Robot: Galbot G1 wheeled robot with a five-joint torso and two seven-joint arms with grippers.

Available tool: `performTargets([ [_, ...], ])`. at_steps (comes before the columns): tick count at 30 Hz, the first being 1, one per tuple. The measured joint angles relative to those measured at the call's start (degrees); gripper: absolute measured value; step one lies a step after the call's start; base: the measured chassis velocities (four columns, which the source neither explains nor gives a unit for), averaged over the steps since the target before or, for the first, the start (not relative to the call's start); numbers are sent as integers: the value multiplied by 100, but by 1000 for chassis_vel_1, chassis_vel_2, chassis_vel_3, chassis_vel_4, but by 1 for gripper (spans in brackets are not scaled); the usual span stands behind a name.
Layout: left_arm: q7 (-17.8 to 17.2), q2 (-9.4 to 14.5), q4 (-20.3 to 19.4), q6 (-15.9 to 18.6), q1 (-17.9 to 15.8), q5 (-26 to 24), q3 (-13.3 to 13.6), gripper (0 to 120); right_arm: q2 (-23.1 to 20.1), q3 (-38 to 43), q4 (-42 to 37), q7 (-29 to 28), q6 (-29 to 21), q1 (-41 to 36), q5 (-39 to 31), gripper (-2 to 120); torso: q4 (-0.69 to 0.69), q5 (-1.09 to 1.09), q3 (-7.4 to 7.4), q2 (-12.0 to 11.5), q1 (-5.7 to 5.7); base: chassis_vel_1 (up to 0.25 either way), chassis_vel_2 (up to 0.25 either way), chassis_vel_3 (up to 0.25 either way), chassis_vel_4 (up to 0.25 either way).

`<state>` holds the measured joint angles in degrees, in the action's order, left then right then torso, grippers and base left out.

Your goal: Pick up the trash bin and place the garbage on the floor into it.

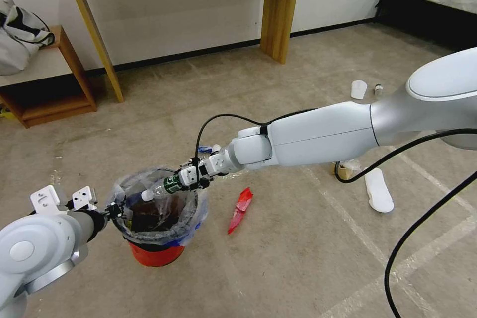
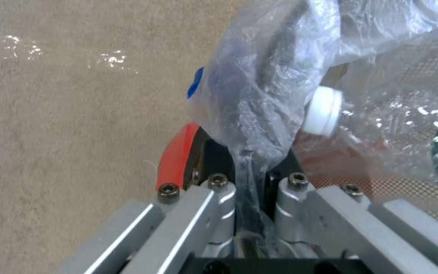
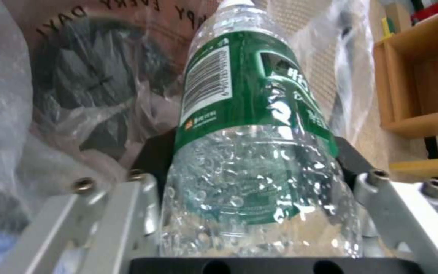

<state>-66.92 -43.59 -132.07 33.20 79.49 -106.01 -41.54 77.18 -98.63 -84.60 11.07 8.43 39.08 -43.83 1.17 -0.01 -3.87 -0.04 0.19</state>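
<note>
**Bottle held over the bin**

The bin (image 1: pixel 155 253) is gripped at its left rim by the left pincer (image 1: pixel 115 210), clamped on rim and bag (image 2: pixel 264 95), near left on the floor (image 1: pixel 278 268). A green-labelled bottle (image 1: pixel 166 186) is held by the right pincer (image 1: pixel 191 177), closed on its body, cap (image 2: pixel 323 111) pointing into the bin's mouth. A red wrapper (image 1: pixel 241 208) lies just right of the bin. A slipper (image 1: pixel 378 190) lies well apart to the right.
</note>
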Motion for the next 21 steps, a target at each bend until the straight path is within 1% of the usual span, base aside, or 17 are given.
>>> performTargets([
  [1, 0, 0, 0, 0, 0, 0, 0, 4, 0, 0, 0, 0, 0, 0, 0, 55, 0, 0, 0, 0, 0, 0, 0, 0, 0],
  [3, 0, 7, -2, -5, -9, -3, -1, 4, 33, 6, 24, -1, 50, -9, -5, 63, 0, 0, 0, 0, 0, 0, 0, 0, 0],
  [4, -3, 2, -11, -7, -9, -3, -1, 4, 62, 17, 49, -1, 59, -15, -5, 70, 0, 0, 0, 0, 0, 0, 0, 0, 0],
  [5, -3, 2, -11, -7, -9, -3, -1, 4, 62, 17, 49, -1, 59, -15, -5, 70, 0, 0, 0, 0, 0, 0, 0, 0, 0],
  [6, -9, -6, -18, -9, -8, -2, -2, 4, 88, 29, 74, -5, 86, -18, -6, 75, 0, 0, 0, 0, 0, 0, 0, 0, 0],
  [7, -9, -6, -18, -9, -8, -2, -2, 4, 88, 29, 74, -5, 86, -18, -6, 75, 0, 0, 0, 0, 0, 0, 0, 0, 0],
  [10, -16, -15, -17, -13, 2, 5, -1, 4, 133, 57, 98, -16, 144, -18, -24, 90, 0, 0, 0, 0, 0, 0, 0, 0, 0],
  [11, -16, -15, -17, -13, 2, 5, -1, 4, 133, 57, 98, -16, 144, -18, -24, 90, 0, 0, 0, 0, 0, 0, 0, 0, 0],
  [13, -17, -8, -11, -16, -2, 4, -2, 4, 147, 75, 98, -23, 169, -10, -52, 97, 0, -1, 0, 0, 0, 0, 0, 0, 0],
  [16, -17, 32, -5, -23, -22, -2, -3, 4, 151, 104, 99, -30, 237, 8, -95, 100, 0, 0, 0, 0, 0, 0, 0, 0, 0],
  [21, -20, 48, 1, -26, -34, -6, -10, 4, 148, 106, 68, -26, 298, 42, -145, 100, 0, 0, 0, 0, 0, 0, 0, 0, 0],
])
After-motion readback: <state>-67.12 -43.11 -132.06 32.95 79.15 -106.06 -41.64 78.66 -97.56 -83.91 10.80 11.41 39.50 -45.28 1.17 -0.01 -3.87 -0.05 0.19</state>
